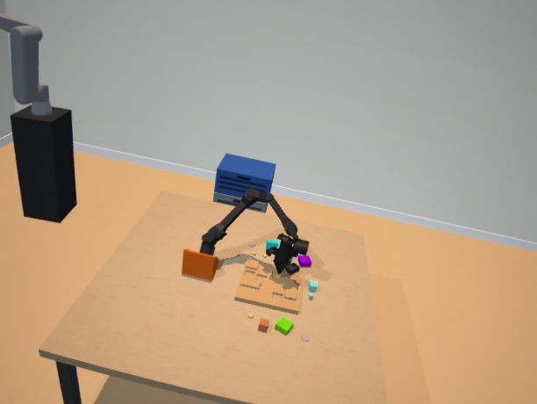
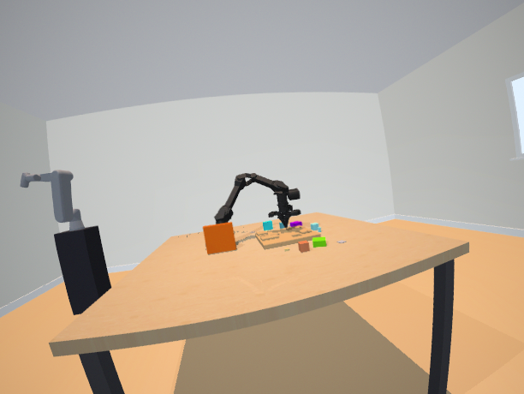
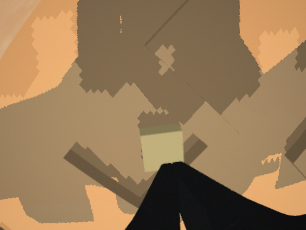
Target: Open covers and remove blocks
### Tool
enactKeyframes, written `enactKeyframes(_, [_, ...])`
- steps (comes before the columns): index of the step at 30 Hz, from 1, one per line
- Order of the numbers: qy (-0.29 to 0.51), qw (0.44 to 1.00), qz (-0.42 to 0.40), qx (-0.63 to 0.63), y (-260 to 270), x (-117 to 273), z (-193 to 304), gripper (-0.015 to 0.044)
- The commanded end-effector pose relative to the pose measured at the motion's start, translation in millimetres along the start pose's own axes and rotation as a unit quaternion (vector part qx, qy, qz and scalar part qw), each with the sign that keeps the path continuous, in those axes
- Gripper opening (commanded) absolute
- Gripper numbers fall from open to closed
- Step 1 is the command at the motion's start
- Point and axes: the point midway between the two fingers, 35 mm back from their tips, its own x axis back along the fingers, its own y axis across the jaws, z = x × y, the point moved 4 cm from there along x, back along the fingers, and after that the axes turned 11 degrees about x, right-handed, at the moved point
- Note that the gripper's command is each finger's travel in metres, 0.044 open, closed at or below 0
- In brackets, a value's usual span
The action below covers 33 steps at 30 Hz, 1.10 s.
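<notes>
The puzzle board has tan plates and dark slots; whether each cover is open is too small to tell. My gripper is shut and empty, pointing down just above the board's back right part. A pale yellow square piece is on the board right by the fingertips. Beside the board on the table are a green block, a red-orange block, a purple block, a cyan block and a light blue block.
An orange panel stands by the arm's base. A blue toolbox is at the back. A small light blue piece lies right of the board. A small yellow piece and a grey flat piece lie in front.
</notes>
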Motion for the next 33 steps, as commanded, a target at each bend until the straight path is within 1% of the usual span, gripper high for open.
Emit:
enactKeyframes(1, [-0.001, 1.000, -0.005, -0.005, 0.9, -9.0, 1.6, 0.0000])
enactKeyframes(18, [-0.001, 1.000, -0.005, -0.005, 1.1, -21.6, 0.3, 0.0000])
enactKeyframes(33, [-0.001, 1.000, -0.005, -0.005, 2.5, -22.0, -0.3, 0.0000])
